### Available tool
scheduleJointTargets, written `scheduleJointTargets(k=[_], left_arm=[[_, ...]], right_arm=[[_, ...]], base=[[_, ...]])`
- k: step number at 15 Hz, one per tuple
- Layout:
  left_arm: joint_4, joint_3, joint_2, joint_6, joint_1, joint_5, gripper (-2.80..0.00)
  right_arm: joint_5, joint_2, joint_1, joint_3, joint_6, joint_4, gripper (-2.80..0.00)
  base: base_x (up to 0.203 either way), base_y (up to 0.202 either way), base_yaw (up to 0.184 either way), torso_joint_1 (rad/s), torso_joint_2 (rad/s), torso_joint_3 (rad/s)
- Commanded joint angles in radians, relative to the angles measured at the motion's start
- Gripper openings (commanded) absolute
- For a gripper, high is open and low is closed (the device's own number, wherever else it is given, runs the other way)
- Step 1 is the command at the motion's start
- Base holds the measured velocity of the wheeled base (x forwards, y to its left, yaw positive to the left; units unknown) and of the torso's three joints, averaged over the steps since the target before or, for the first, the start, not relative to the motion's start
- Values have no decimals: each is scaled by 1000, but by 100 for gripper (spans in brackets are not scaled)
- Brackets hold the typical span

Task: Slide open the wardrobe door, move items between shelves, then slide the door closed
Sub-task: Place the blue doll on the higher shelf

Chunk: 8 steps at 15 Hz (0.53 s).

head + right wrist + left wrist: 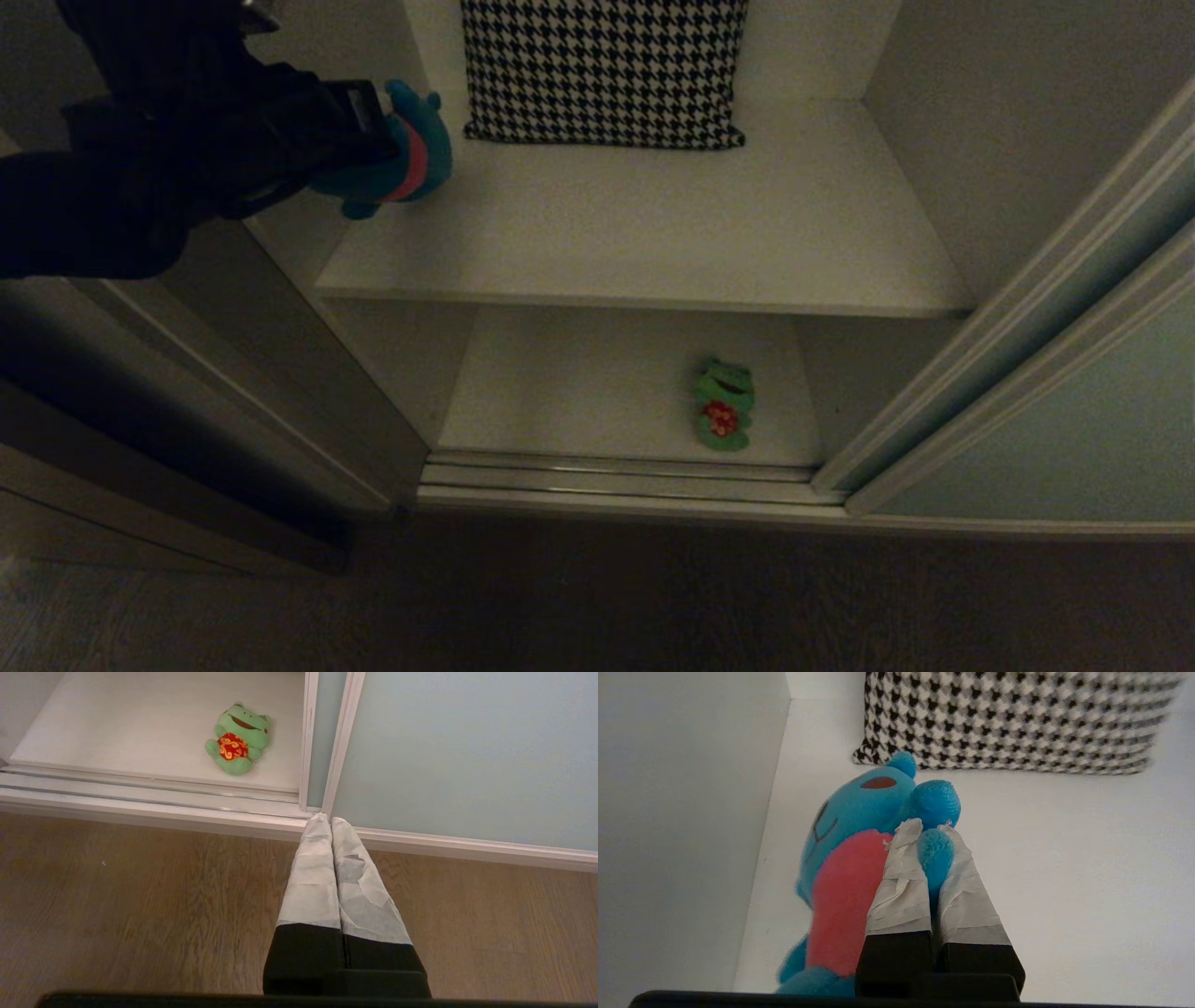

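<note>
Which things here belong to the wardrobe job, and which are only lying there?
Part of the job:
- blue bear, held in the left claw over the upper shelf
- green frog on the lower shelf
- sliding door, open

Only lying there:
- checked cushion
- wooden floor

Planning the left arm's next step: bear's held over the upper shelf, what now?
Probably lower it a little, then open: the left pincer grips the bear by a limb, hanging near the upper shelf's left side, with bare board short of the pillow.
</note>
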Motion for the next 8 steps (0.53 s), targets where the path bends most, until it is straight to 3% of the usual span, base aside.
scheduleJointTargets(k=[1, 3, 8], left_arm=[[-36, -34, 97, 13, 0, 3, -280], [-115, -57, 135, 42, 1, 40, -280], [-165, -137, 211, 60, 2, 55, -280]], right_arm=[[2, 0, 0, 2, -1, 0, -280], [2, 0, 0, 2, -1, 0, -280], [0, 0, 0, 0, -1, 0, -280]], base=[[0, 0, 0, 0, 0, 0], [0, 0, 0, 0, 0, 0], [0, 0, 0, 0, 0, 0]])
